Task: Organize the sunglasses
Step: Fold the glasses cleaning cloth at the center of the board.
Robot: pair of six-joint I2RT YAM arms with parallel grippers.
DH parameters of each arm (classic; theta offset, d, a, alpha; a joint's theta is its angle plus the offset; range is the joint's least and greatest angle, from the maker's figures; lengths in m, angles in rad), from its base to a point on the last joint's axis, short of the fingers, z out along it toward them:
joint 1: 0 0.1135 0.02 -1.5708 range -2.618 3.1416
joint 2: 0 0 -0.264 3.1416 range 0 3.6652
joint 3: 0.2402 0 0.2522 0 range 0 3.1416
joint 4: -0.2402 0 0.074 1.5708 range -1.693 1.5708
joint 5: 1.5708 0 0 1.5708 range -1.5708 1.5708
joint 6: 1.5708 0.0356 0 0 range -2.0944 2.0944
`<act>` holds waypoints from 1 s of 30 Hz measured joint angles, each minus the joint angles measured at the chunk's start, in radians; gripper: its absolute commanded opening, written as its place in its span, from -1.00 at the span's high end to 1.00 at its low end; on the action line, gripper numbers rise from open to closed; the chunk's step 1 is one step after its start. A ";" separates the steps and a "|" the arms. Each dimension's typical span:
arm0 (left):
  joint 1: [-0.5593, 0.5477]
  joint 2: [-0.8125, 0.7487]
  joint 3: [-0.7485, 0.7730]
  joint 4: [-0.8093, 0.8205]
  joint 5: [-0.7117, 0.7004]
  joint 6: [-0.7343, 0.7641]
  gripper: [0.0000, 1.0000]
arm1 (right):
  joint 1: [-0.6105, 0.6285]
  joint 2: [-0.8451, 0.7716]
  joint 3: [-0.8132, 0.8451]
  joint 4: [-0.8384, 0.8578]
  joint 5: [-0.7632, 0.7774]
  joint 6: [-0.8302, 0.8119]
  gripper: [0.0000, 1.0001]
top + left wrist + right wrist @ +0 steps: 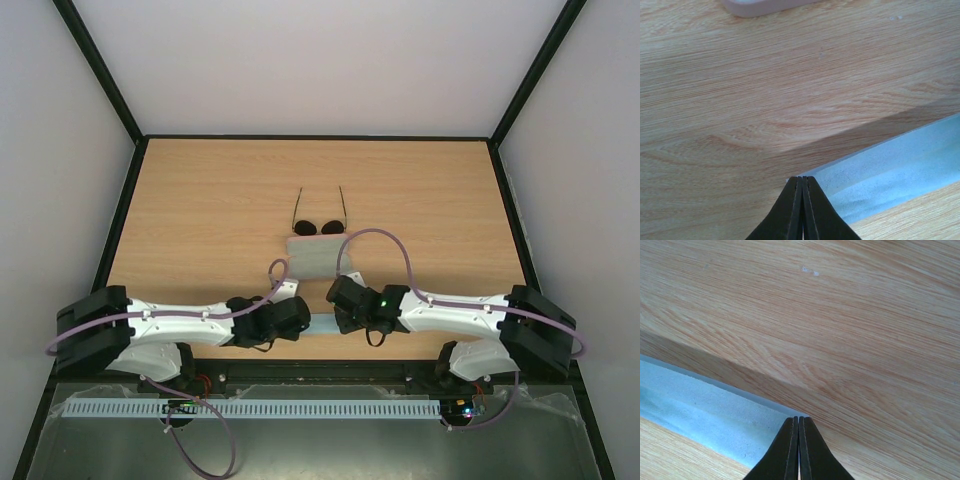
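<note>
I have the wooden table (200, 200) ahead of both arms, which lie folded in towards each other at its near edge. The next biggest thing is the pink case (315, 255), lying just beyond both tools. From above I cannot tell whether its lid is open or closed. The light blue cloth (900, 170) is held at its far corners by the two tips, stretching from one to the other.

The sunglasses (318, 227) sit farther out than the case, right at its far edge. The round lenses face the tools and the slim temple arms are spread open, pointing away.

The left tool (801, 180) and right tool (799, 419) are both clenched on the cloth, their tips pinching its far corners.

I judge this to be partway through, with the cloth already being handled. To do the next reach well, I would release one tool fully before moving. Then I would pass it over the case, not across it, and come down on the frame at the bridge. The pinch should stay light and off the lenses. The other tool would wait beside it, ready to fold the temple arms.
</note>
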 measured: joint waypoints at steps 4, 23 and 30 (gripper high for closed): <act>0.005 0.003 0.000 0.008 0.003 0.004 0.94 | 0.000 0.010 0.000 0.001 0.002 -0.002 0.97; 0.007 0.008 -0.001 0.012 0.010 0.007 0.94 | -0.001 0.048 0.014 0.008 0.003 -0.021 0.97; 0.007 -0.002 -0.004 0.012 0.010 0.006 0.94 | -0.002 0.060 0.020 0.008 0.002 -0.022 0.97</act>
